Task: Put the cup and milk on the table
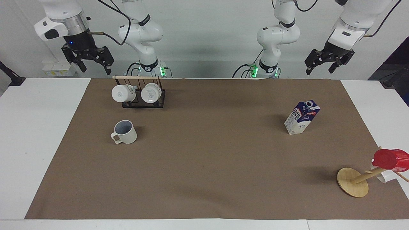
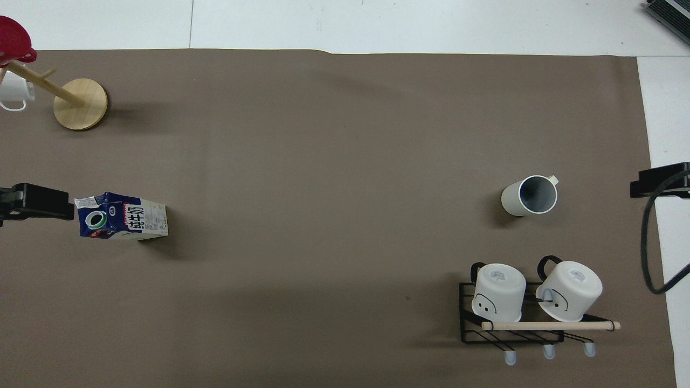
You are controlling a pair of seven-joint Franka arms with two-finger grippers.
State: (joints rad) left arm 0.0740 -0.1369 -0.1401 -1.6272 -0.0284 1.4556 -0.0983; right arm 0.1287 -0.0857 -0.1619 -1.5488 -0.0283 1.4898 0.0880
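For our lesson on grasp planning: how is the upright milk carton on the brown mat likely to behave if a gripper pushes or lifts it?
The milk carton stands tall on a small base, so a push near its dark blue gable top would probably tip it. Its flat paperboard sides likely dent under a hard squeeze. How heavy it is cannot be told, since its contents are hidden.

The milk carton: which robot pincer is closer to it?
Left. The left pincer hangs open, raised at the milk carton's end of the table. The right pincer hangs open at the other end, above the mug rack.
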